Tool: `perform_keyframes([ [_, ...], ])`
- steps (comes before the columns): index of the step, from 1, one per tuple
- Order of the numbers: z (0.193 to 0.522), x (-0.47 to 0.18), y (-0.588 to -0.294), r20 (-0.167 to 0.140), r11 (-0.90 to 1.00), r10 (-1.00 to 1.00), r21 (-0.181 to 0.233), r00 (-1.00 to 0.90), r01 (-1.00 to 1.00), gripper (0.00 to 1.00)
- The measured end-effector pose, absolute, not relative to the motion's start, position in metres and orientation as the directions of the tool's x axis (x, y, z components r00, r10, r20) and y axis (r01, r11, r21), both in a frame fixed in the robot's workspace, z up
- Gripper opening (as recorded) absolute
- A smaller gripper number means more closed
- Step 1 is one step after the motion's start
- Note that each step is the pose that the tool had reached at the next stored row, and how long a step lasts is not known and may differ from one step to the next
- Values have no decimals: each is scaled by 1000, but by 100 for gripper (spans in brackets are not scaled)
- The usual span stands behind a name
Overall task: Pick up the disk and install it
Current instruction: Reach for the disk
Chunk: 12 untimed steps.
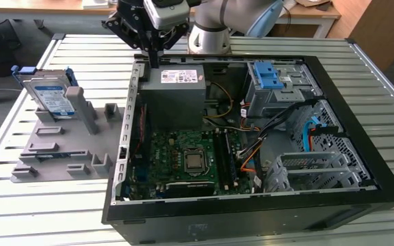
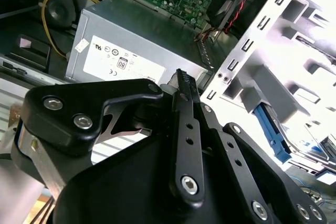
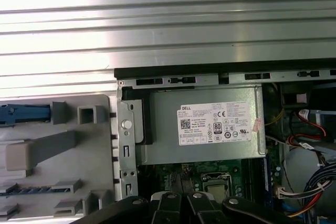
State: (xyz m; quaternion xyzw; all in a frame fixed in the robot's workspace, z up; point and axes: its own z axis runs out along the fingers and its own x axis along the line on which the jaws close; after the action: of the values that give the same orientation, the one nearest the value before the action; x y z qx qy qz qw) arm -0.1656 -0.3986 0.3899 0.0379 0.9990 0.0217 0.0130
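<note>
The disk (image 1: 52, 97), silver-grey with a white-and-blue label and a blue carrier frame, leans upright in a slot of the grey fixture (image 1: 60, 148) on the exterior view's left. My gripper (image 1: 154, 60) hangs well to the right of it, over the back edge of the open computer case (image 1: 351, 107), just above the power supply (image 1: 173, 97). Its fingers (image 2: 182, 80) are pressed together with nothing between them. In the first wrist view the power supply (image 3: 205, 129) lies below the finger linkages (image 3: 178, 202), and a blue edge of the disk's frame (image 3: 21, 114) shows beside the fixture.
Inside the case are the motherboard (image 1: 183, 159), loose cables (image 1: 252, 148), a metal drive cage (image 1: 313, 166) and a drive bay with a blue latch (image 1: 269, 77). The case and fixture rest on a slatted metal table (image 1: 80, 51). The arm's base (image 1: 211, 36) stands behind the case.
</note>
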Motion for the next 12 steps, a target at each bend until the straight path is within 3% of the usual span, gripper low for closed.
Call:
perform_keyframes([
  [12, 390, -169, -397, -24, 996, 76, 44, -997, 75, 11],
])
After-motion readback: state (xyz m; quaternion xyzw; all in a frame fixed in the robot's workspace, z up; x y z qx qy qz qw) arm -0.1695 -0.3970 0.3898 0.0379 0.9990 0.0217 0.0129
